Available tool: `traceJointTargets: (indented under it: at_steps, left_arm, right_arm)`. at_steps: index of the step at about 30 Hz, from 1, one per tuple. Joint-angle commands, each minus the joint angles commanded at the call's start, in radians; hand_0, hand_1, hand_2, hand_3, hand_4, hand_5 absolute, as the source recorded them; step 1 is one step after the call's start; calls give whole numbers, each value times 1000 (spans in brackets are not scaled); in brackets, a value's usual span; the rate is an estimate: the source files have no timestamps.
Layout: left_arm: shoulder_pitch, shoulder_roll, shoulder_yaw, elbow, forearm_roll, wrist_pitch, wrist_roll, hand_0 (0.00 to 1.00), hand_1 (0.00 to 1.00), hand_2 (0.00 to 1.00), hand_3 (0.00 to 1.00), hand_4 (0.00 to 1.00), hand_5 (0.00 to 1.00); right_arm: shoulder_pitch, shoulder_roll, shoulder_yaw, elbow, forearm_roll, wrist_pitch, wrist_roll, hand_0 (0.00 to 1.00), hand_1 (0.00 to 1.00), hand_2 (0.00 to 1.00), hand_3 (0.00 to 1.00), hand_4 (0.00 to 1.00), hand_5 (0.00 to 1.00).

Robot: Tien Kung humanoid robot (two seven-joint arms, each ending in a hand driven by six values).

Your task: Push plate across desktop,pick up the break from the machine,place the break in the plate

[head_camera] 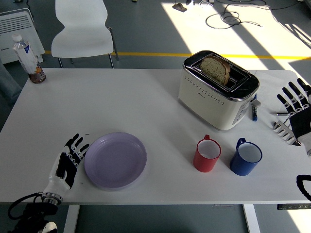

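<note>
Head view. Left hand (68, 162) lies low at the near left of the white table (121, 97), fingers (77, 144) extended and spread, palm side turned toward the plate, holding nothing. The lilac plate (115, 160) sits flat just beyond the fingertips on their right side; the tips are at the plate's left rim, and contact cannot be confirmed from this angle.

Right hand (296, 114) is at the table's right edge, fingers splayed wide and pointing up and away, nothing in them. A white, pronged object lies on the tabletop just below the hand. A small blue-and-white object (254, 110) lies on the table between these fingers and the toaster, close to the toaster's right end.

The cream toaster (217, 90) with chrome top stands well to the left of the right-hand fingers, set diagonally. A slice of brown bread (215, 69) stands upright in its slot, the upper part sticking out.

Red mug (207, 155) and blue mug (246, 157) stand side by side, apart, nearer the table's front edge than the toaster, between the two hands; both upright, interiors white.

Far from either hand, at the table's far left corner: a plastic bottle (28, 59). Behind the table, a white chair (82, 29).
</note>
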Motion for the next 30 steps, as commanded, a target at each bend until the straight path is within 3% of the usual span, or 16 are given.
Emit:
traceJointTargets:
  at_steps: [9, 30]
  left_arm:
    - [-11, 2, 14, -3, -5, -17, 14, 771, 851, 975, 960, 532, 998]
    - [-103, -5, 85, 33, -48, -52, 45, 770, 847, 967, 951, 530, 998]
  right_arm:
    - [-2, 3, -3, -1, 0, 0, 0, 772, 742, 748, 753, 520, 523]
    - [21, 6, -3, -1, -1, -1, 0, 775, 745, 751, 754, 524, 531]
